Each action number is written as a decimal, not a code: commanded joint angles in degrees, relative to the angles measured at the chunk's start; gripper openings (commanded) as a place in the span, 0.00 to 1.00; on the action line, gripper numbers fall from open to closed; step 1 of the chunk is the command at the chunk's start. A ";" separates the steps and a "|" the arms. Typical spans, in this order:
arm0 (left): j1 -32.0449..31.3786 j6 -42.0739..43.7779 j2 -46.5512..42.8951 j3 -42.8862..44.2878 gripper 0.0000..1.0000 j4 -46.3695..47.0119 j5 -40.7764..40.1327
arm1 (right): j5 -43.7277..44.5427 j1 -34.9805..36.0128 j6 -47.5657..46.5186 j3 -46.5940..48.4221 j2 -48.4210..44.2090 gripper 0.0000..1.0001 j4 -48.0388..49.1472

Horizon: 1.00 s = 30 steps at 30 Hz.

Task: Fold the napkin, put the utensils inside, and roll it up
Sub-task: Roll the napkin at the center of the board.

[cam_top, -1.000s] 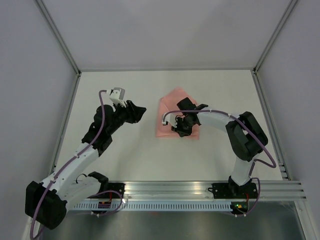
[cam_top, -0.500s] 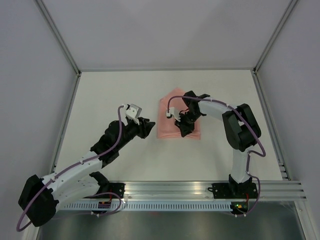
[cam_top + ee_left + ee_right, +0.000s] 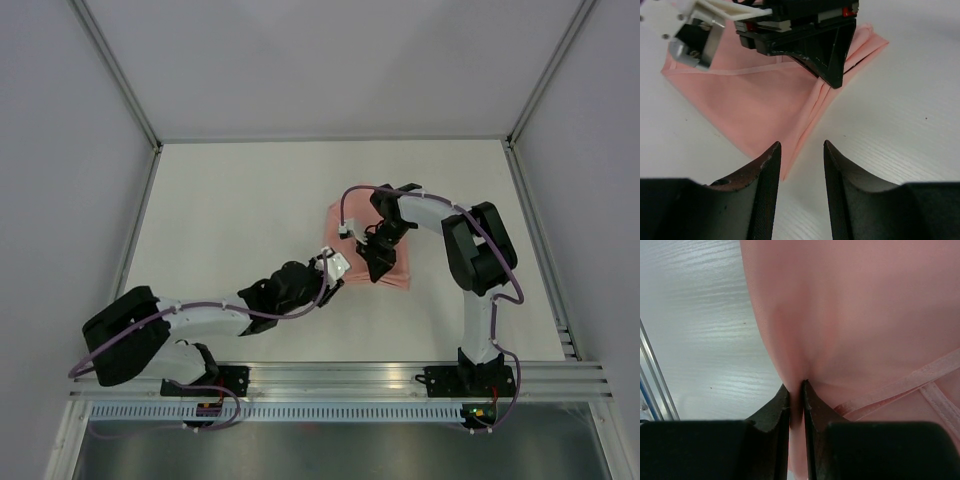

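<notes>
Notes left gripper [image 3: 800, 150] swung in from left to napkin [image 3: 765, 95] corner, jaws part open, empty; right gripper [image 3: 795, 386] pinching a fold; folding apparently done, utensils unseen, rolling outstanding.

We see the napkin [image 3: 362, 212] lying on the table [image 3: 230, 200], right of centre. The right pincer [image 3: 795, 390] sits on its near edge, pinching a fold. The left pincer [image 3: 801, 145] is at its near-left, the napkin's corner at the mouth of its parted jaws.

Overhead wide, wrist views close on napkin [image 3: 765, 100]
</notes>
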 commanded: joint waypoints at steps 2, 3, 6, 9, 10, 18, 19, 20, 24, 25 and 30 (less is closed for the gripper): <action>-3.49 11.38 6.59 3.32 0.45 10.16 -3.84 | 4.63 0.01 -3.28 -1.52 4.24 0.11 -1.24; -3.85 12.53 7.82 3.24 0.45 13.39 -4.01 | 4.81 0.01 -3.28 -1.61 4.24 0.11 -0.98; -4.64 16.75 11.69 3.24 0.48 19.37 -4.10 | 5.43 0.01 -2.93 -2.66 3.97 0.11 0.08; -5.78 20.89 15.56 4.37 0.49 20.37 -4.11 | 5.87 0.01 -2.76 -3.10 3.62 0.11 0.61; -6.48 21.77 16.61 5.51 0.49 19.93 -3.67 | 5.95 0.01 -2.58 -3.36 3.45 0.11 0.87; -10.18 30.38 25.67 9.12 0.51 18.78 -4.72 | 6.74 0.01 -2.32 -3.28 3.53 0.10 1.13; -10.26 31.69 26.20 9.47 0.52 18.52 -4.81 | 6.74 0.01 -2.32 -3.37 3.53 0.10 1.22; -10.26 32.40 26.64 9.65 0.52 17.91 -5.07 | 6.74 0.01 -2.40 -3.45 3.62 0.10 1.22; -10.26 35.65 28.48 10.09 0.57 18.43 -6.91 | 6.92 0.01 -2.49 -3.89 3.53 0.10 1.57; -10.35 36.36 29.18 9.92 0.57 19.04 -7.96 | 7.09 0.01 -2.40 -3.98 3.62 0.10 1.66; -10.27 40.31 30.86 10.62 0.59 18.97 -9.29 | 7.54 0.01 -2.49 -4.16 3.88 0.09 1.75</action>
